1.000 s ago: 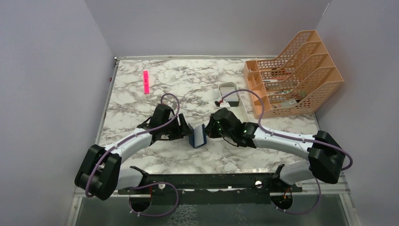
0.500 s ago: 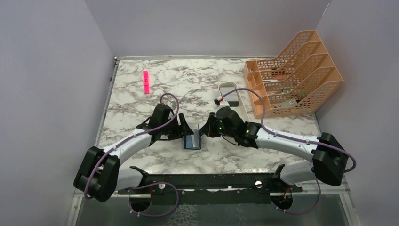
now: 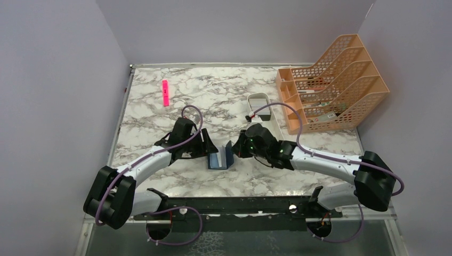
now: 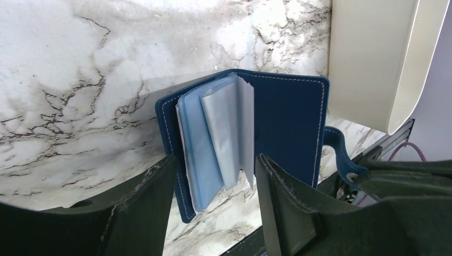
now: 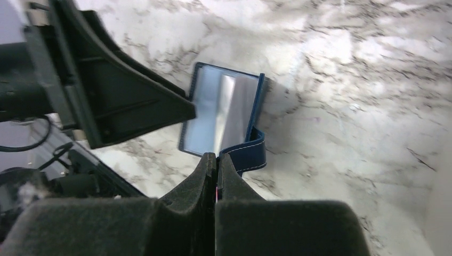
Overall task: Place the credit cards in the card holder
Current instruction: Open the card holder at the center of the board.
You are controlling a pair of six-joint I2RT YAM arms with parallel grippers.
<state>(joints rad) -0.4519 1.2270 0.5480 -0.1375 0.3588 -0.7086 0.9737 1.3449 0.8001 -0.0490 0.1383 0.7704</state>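
Note:
The card holder (image 3: 220, 160) stands open on the marble table between my two grippers. It is dark navy, with light blue and clear sleeves fanned out inside (image 4: 224, 138). My right gripper (image 5: 216, 156) is shut on its navy snap strap (image 5: 250, 152) and holds that side up. Just left of the holder, my left gripper (image 4: 214, 159) is open, and the lower edges of the sleeves lie ahead between its fingers (image 4: 138, 213). Nothing is gripped in the left jaws. The credit cards are in the white tray.
A long white oval tray (image 3: 261, 97) lies behind the right gripper, and it also shows close by in the left wrist view as the tray (image 4: 368, 64). An orange mesh file rack (image 3: 330, 85) fills the back right corner. A pink marker (image 3: 166, 92) lies at the back left.
The card holder has gone from nearly folded to spread open, and it sits lower and slightly further left. The right gripper barely moved and stayed shut on the strap. The left jaws narrowed a little.

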